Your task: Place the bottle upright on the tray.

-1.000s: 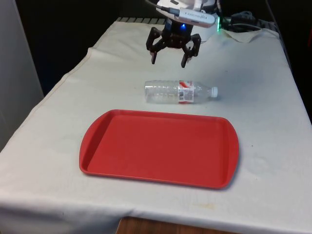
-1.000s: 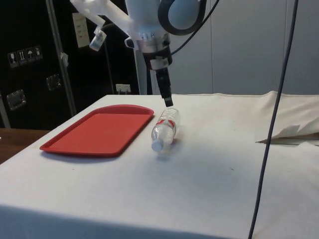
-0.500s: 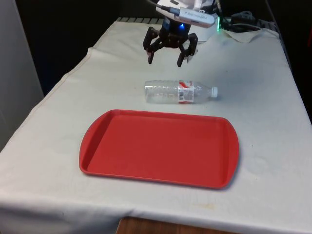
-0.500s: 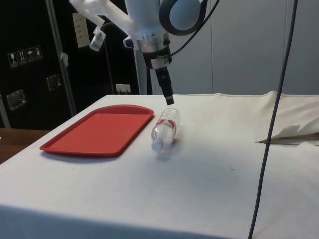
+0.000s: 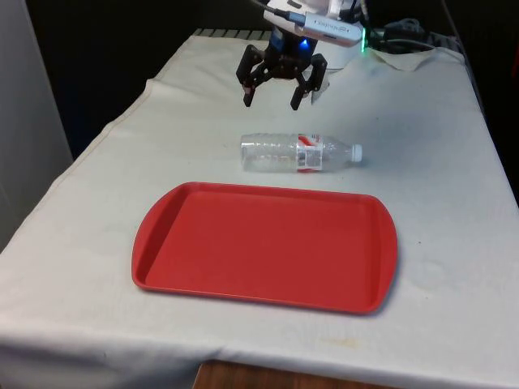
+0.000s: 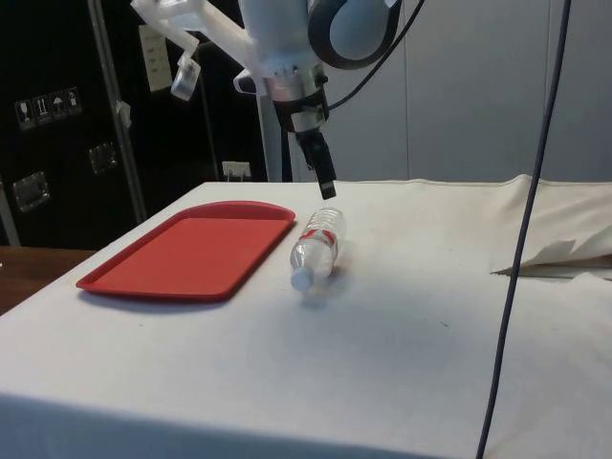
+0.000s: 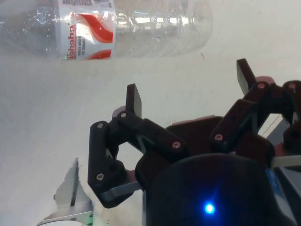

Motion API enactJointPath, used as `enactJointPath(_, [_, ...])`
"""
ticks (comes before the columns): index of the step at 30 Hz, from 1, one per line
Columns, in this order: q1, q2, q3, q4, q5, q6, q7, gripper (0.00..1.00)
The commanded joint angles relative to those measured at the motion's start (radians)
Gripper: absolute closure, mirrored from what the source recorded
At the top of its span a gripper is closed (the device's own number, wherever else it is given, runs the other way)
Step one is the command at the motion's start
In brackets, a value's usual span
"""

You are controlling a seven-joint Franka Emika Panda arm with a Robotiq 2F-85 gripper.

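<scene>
Lying on its side: the bottle (image 5: 298, 153), on the white-clothed counter (image 5: 438, 186), just beyond the far edge of the tray (image 5: 265, 245) and not touching it.
Bottle look: clear, ribbed plastic, seemingly empty, with a white cap (image 5: 356, 151) and a label (image 5: 309, 153) in white with red swirls wrapped near the neck end.
Bottle direction: cap toward the front view's right, base toward the front view's left, long axis roughly parallel to the tray's far edge.
Tray: red, rectangular with rounded corners and a raised rim, flat on the counter, nothing on it.
Gripper: the gripper (image 5: 272, 99) hangs in the air above the counter on the far side of the bottle, fingers pointing down and spread wide, holding nothing.
Front view adds: the gap between the two fingers and the gripper's place farther back than the bottle.
Side view adds: the gripper (image 6: 327, 188) sits edge-on, so the fingers overlap into one dark blade and their spread cannot be judged; clear air shows between the fingertips and the bottle (image 6: 317, 248), whose cap (image 6: 301, 279) points toward this camera.
Wrist view adds: red lettering on the label (image 7: 88, 33), the ribbing of the bottle (image 7: 155, 28) close up, and the gripper (image 7: 188, 84) with both fingers well apart over bare cloth beside the bottle.
</scene>
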State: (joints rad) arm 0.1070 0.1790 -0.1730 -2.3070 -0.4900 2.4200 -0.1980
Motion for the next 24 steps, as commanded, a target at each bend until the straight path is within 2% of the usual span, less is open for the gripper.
enactJointPath(1, [0.001, 0.0, -0.002, 0.0, -0.017, 0.007, -0.003, 0.0])
enactJointPath(14, [0.005, 0.0, 0.007, 0.0, -0.051, 0.006, -0.04, 0.0])
enactJointPath(15, [0.003, 0.0, 0.008, 0.001, -0.039, 0.0, -0.042, 0.0])
enactJointPath(20, [0.006, -0.001, 0.01, 0.0, -0.064, 0.007, -0.059, 0.0])
enactJointPath(24, [0.005, 0.0, 0.015, 0.001, -0.057, 0.001, -0.071, 0.0])
